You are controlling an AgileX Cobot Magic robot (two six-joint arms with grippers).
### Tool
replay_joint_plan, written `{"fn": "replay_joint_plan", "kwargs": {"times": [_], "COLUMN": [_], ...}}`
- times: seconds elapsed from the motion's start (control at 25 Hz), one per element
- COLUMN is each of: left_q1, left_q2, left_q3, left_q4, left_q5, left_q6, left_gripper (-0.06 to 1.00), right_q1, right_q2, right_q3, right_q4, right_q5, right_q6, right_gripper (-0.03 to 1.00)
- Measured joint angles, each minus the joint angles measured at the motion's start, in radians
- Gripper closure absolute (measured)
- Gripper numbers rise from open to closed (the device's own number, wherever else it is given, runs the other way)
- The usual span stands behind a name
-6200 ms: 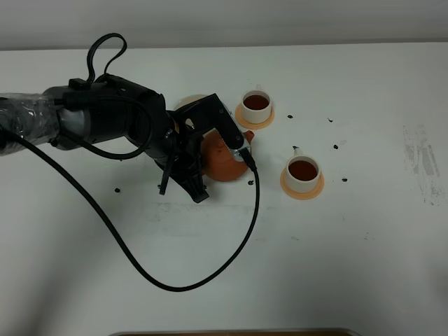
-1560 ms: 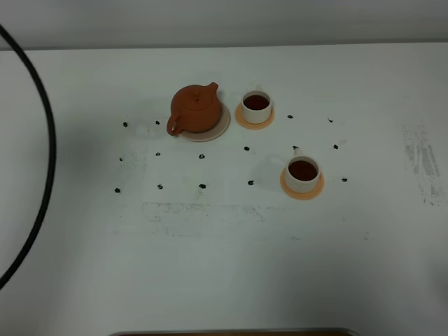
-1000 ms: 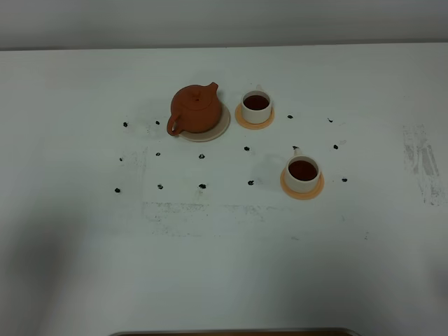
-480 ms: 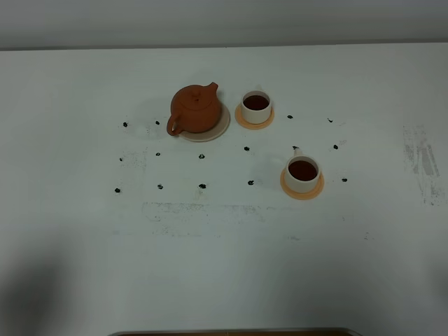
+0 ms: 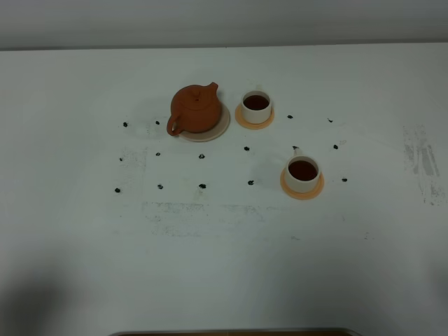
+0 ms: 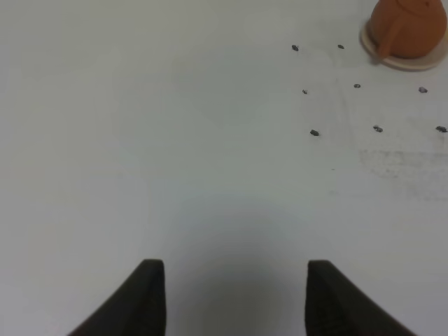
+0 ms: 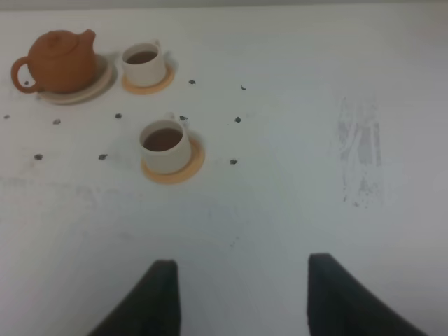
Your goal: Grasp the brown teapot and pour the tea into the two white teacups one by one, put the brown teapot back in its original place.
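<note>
The brown teapot [image 5: 195, 108] stands upright on its cream saucer [image 5: 219, 127], also seen as teapot [image 6: 408, 28] and teapot [image 7: 59, 61]. Two white teacups hold dark tea, each on an orange coaster: the far cup [image 5: 256, 106] beside the teapot, the near cup [image 5: 302, 173] further right. They show again as far cup [image 7: 143, 64] and near cup [image 7: 164, 145]. My left gripper [image 6: 234, 294] is open over bare table, far from the teapot. My right gripper [image 7: 241, 290] is open too, holding nothing. Neither arm shows in the high view.
Small dark dots [image 5: 202, 186] mark the white table [image 5: 224, 266] around the tea set. A scuffed grey patch [image 5: 422, 161] lies at the right. A brown edge [image 5: 231, 332] runs along the table's front.
The left arm's shadow at the lower left has shrunk over the last second. The teapot has been set down on its saucer; the cups have not moved.
</note>
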Motion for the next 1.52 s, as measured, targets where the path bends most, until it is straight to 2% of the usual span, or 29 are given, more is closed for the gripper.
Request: {"fn": "replay_joint_plan", "kwargs": {"times": [1.52], "left_q1": [0.014], "left_q2": [0.000], "left_q3": [0.000], "left_q4": [-0.002], "left_q5": [0.000], "left_q6": [0.005], "left_gripper": [0.47], "right_q1": [0.000], "right_q2": [0.000], "right_q3": [0.000], "right_q4": [0.002], "right_q5": [0.000], "right_q6": [0.000], "right_gripper": [0.53]}}
